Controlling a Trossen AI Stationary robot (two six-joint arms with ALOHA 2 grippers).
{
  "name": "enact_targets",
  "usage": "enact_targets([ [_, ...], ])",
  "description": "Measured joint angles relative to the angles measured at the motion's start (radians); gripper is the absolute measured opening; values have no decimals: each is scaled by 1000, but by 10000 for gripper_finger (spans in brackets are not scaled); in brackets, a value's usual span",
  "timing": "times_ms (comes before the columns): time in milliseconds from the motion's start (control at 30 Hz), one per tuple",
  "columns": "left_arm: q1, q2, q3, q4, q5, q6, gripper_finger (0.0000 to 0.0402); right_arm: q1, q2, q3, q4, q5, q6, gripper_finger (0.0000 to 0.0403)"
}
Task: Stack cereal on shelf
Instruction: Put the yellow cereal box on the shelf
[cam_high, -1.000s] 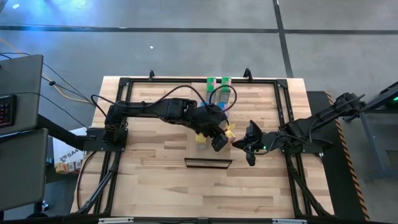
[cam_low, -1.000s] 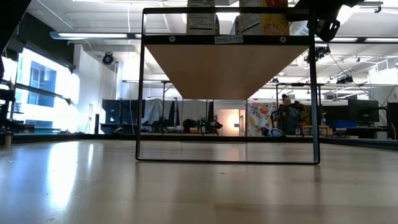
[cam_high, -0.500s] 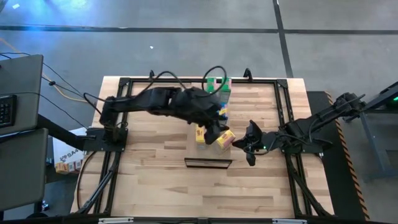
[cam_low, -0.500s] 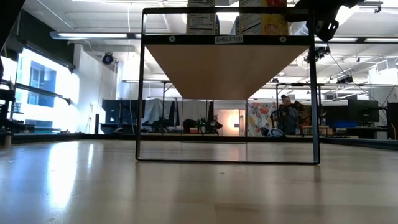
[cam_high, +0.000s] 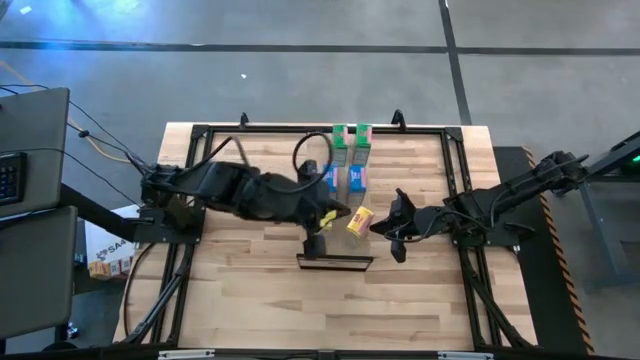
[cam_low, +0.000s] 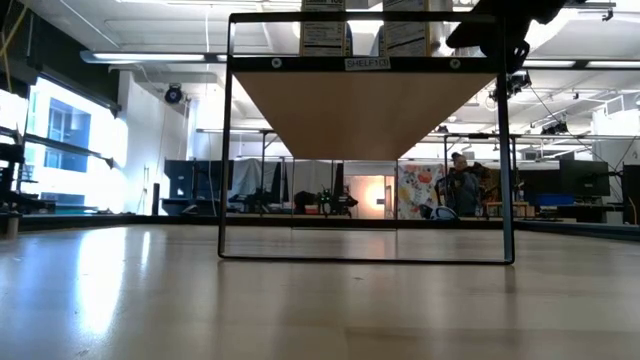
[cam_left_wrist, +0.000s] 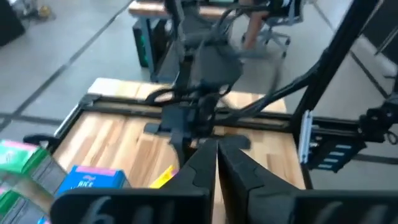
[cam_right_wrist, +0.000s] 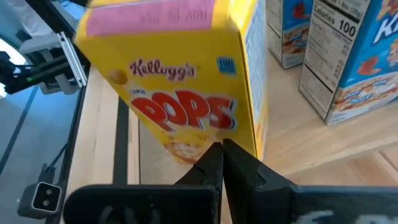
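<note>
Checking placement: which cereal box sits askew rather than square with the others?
The yellow Corn Pops box, nearest the right end effector; the green and blue boxes stand aligned in rows.

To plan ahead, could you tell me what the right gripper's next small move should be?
Probably open the right gripper and ease toward the yellow box: it stands askew just ahead of the shut fingers, unheld; the left gripper is lifting away.

two small green cardboard cereal boxes (cam_high: 351, 135) stand at twelve o'clock, two blue ones (cam_high: 357, 176) just below, a yellow corn pops box (cam_high: 359, 221) tilted at centre; the pale wood shelf (cam_low: 363, 112) carries upright boxes.
</note>
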Motion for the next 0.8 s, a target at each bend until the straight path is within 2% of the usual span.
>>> enact_targets([
  [300, -57, -13, -2, 42, -13, 35, 1, -9, 2, 0, 16, -24, -13, 0],
  [367, -62, -18, -44, 101, -13, 28, 0, -9, 2, 0, 15, -26, -13, 0],
  [533, -69, -84, -248, 308, 41, 25, 0, -9, 2, 0, 24, -30, -21, 0],
  [800, -68, -382, -747, 736, 44, 9, 0, -11, 2, 0, 34, 18, -21, 0],
])
